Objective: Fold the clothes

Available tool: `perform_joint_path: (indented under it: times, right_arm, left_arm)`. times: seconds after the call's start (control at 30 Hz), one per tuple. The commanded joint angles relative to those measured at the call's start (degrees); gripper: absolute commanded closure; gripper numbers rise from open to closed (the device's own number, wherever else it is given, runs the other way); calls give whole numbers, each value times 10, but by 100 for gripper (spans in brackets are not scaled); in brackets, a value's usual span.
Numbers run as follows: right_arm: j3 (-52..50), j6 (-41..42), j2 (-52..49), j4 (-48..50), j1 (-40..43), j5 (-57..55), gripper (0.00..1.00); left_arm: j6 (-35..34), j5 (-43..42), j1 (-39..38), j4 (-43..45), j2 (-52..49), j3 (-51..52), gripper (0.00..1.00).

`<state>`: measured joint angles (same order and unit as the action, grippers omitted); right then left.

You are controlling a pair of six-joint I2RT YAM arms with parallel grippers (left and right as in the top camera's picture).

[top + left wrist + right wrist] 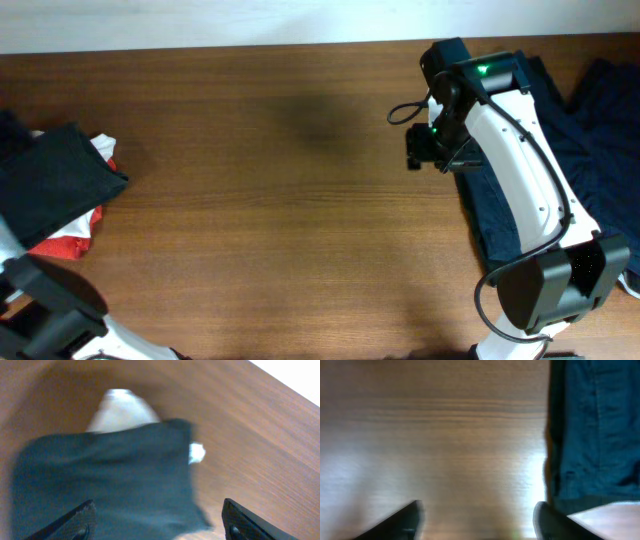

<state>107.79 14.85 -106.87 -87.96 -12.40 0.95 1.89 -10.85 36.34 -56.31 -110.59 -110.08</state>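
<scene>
Going view by view

Overhead: the black T-shirt [55, 180] looks already folded into a compact dark block at the far left edge of the table [280, 230]. It's sitting on top of some small white and red pieces [75, 235], and no lettering shows from here. Over on the right there's a wrinkled navy garment [600, 130], partly under the right arm [520, 160], and that one isn't folded. So my read is the shirt fold is basically done, and what's left is maybe a tidy-up or pulling the arms back. The right arm reaches up from the bottom right corner, its wrist bent over bare wood just beside the navy cloth. Only a bit of the left arm [45, 300] shows at the bottom left, near the stack.

Left wrist: blurry, but the left gripper [160, 527] hangs over the shirt with its fingers wide apart, holding nothing. A white piece pokes out past the shirt's far edge.

Right wrist: the right gripper [477, 522] is spread too, with nothing between the fingers but wood and the navy cloth off to one side
</scene>
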Motion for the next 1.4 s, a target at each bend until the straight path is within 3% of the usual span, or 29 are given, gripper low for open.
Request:
perform_joint_path:
  times: [0.0, 0.13, 0.2, 0.37, 0.6, 0.7, 0.8, 0.9, 1.03, 1.23, 1.37]
  right_arm:
    - [4, -12, 0, 18, 15, 53, 1]
    - [2, -57, -6, 27, 64, 128, 1]
    - [-2, -69, -6, 19, 97, 135, 1]
    - [-25, -135, -6, -42, 168, 136, 1]
    - [-116, -175, 2, -80, 226, 137, 1]
    - [-195, -176, 33, -54, 229, 137, 1]
    - [-291, -172, 99, 8, 229, 137, 1]
    - [-383, -158, 198, 88, 229, 137, 1]
    - [-477, -144, 371, 174, 229, 136, 1]
    - [-509, -144, 603, 220, 229, 134, 1]
    - [-509, -143, 722, 225, 229, 137, 1]
  left_arm:
    - [16, -33, -115, -8, 9, -6, 17]
    - [16, -28, -230, -21, 9, 1, 13]
    - [16, -17, -287, -32, 8, 6, 1]
    - [-2, 54, -391, -149, 1, 9, 1]
    - [-37, 73, -413, -350, -4, 9, 1]
    - [-37, 73, -413, -404, -3, 9, 1]
    - [-38, 71, -416, -402, 20, 24, 1]
    - [-38, 71, -424, -366, 79, 67, 1]
    - [-39, 73, -442, -214, 255, 205, 1]
    - [-39, 78, -442, 1, 559, 448, 1]
    - [-38, 79, -442, 65, 715, 548, 1]
